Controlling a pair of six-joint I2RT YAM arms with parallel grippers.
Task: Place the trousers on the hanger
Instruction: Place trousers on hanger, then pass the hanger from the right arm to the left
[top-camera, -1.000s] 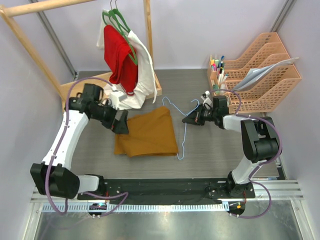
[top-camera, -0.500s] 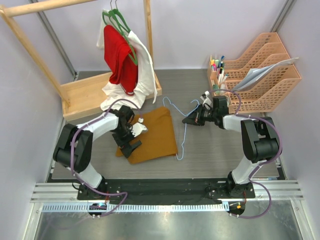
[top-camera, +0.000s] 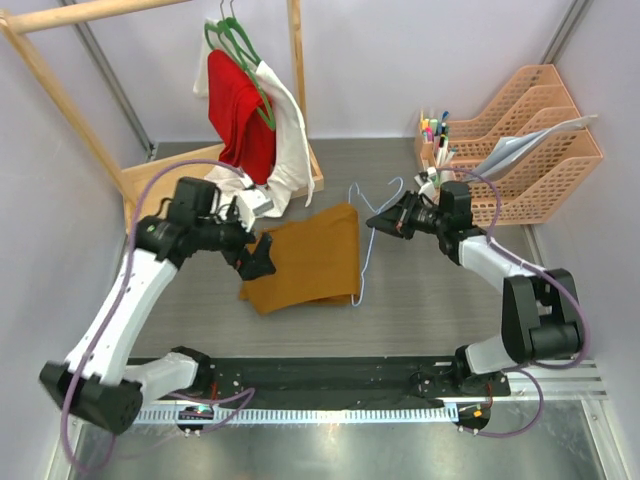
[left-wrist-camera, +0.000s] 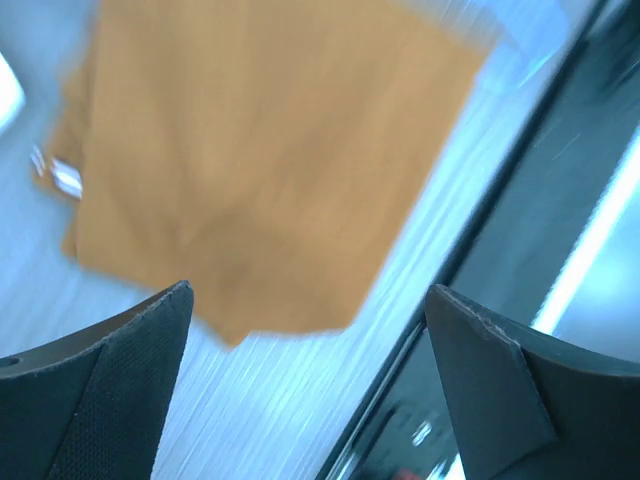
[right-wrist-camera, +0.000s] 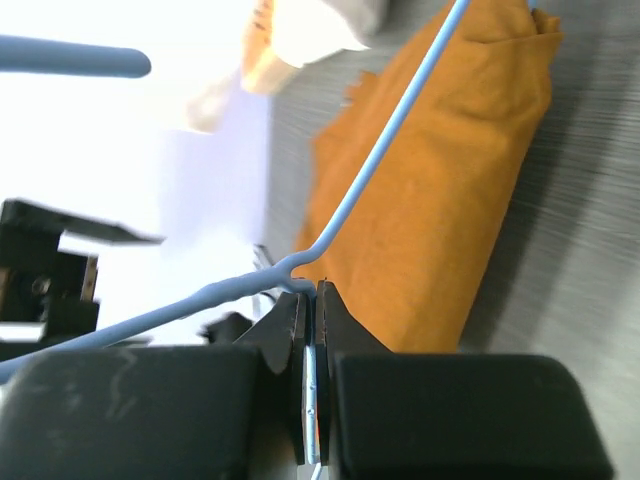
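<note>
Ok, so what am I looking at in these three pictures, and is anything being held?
Those are two robot arms, left and right, bolted at the near edge of a table. The wide picture comes from a camera above and behind them; the other two from small cameras on the wrists. Folded mustard trousers lie on the table. The right gripper is shut on a thin light-blue wire hanger, pinching it near the hook. The left gripper hangs open above the trousers, holding nothing. Behind, a red garment and a white garment hang on a wooden rack; orange file trays stand at the right.
</note>
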